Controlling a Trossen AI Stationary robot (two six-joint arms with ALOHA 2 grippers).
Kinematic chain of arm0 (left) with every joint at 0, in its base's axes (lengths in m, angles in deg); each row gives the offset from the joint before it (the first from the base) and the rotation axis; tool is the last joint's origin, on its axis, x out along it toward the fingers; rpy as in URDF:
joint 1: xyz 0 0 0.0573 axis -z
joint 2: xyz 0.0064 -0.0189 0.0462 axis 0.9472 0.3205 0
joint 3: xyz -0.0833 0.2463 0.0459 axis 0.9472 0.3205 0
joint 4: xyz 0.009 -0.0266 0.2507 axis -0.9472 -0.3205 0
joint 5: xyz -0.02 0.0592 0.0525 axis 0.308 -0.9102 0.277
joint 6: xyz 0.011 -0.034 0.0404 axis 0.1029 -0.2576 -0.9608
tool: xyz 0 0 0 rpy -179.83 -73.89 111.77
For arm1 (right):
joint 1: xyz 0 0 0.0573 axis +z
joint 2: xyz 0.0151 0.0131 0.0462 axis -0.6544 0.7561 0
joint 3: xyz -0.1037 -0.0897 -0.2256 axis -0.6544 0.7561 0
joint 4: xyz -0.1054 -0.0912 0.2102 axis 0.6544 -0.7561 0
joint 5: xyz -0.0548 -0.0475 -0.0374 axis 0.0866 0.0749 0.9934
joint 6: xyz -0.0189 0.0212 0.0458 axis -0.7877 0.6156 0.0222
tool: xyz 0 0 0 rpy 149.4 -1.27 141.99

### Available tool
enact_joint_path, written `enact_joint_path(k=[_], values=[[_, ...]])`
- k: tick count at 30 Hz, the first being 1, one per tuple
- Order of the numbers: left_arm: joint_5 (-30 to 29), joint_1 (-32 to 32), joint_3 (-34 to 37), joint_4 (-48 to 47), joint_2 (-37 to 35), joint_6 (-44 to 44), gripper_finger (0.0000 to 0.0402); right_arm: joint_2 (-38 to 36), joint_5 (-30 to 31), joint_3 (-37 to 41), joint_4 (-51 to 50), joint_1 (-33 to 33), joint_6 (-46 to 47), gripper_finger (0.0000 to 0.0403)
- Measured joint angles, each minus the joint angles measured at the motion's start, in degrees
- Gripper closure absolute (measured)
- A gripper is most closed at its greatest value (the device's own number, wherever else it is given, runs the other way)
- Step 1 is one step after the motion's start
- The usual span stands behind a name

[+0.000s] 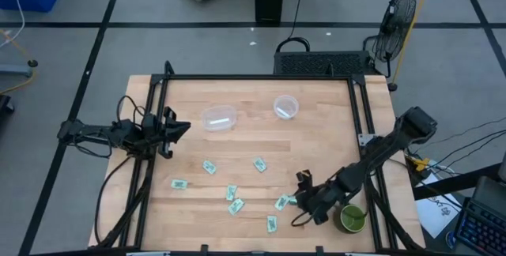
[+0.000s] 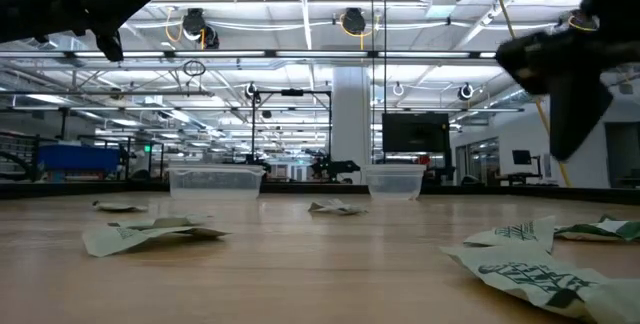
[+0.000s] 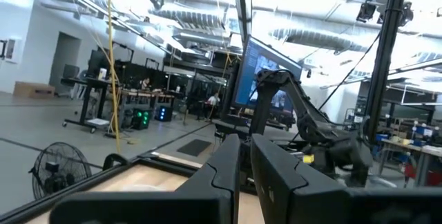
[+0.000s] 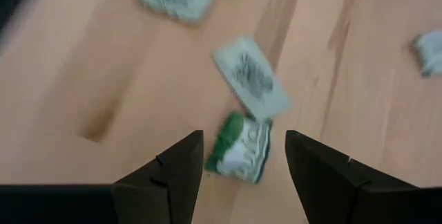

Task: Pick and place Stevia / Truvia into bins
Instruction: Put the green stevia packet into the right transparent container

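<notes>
Item: crumpled Stevia sachet (image 4: pixel 239 148) — paper, featherlight, limp, flat on worktop (image 4: pixel 90 79). Right gripper (image 4: pixel 243 165) fingers wide, straddling it; pinch across its raised crumpled body.

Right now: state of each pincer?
Left pincer: shut, holding nothing, raised at the table's left edge.
Right pincer: open, empty, poised over a crumpled sachet that lies between its fingers.
</notes>
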Motion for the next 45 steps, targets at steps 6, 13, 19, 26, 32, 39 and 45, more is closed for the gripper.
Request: enact_joint_path(k=[6,13,19,26,32,39,45], values=[[0.0,0.0,0.0,0.0,0.0,-0.9,0.036,5.2,0.0,0.0,0.2,-0.5,0.3,0.0206],[0.0,0.0,0.0,0.0,0.0,-1.5,0.036,6.4,1.3,-0.1,0.5,0.5,0.7,0.0207],[0.0,0.0,0.0,0.0,0.0,-1.6,0.036,6.4,1.3,-0.1,-0.3,0.6,2.8,0.0213],[0.0,0.0,0.0,0.4,0.0,-3.4,0.036,6.5,1.1,-0.1,-0.8,0.3,2.9,0.0272],[0.0,0.0,0.0,0.7,0.0,-6.3,0.036,5.7,2.2,0.1,-1.0,-0.8,1.9,0.0318],[-0.1,0.0,0.0,1.7,0.0,-8.3,0.036,1.3,7.1,0.2,-1.0,-1.9,-0.7,0.0346],[-0.1,0.0,0.0,1.7,0.0,-9.7,0.036,-3.2,3.7,0.1,-1.1,-4.3,1.7,0.0354]])
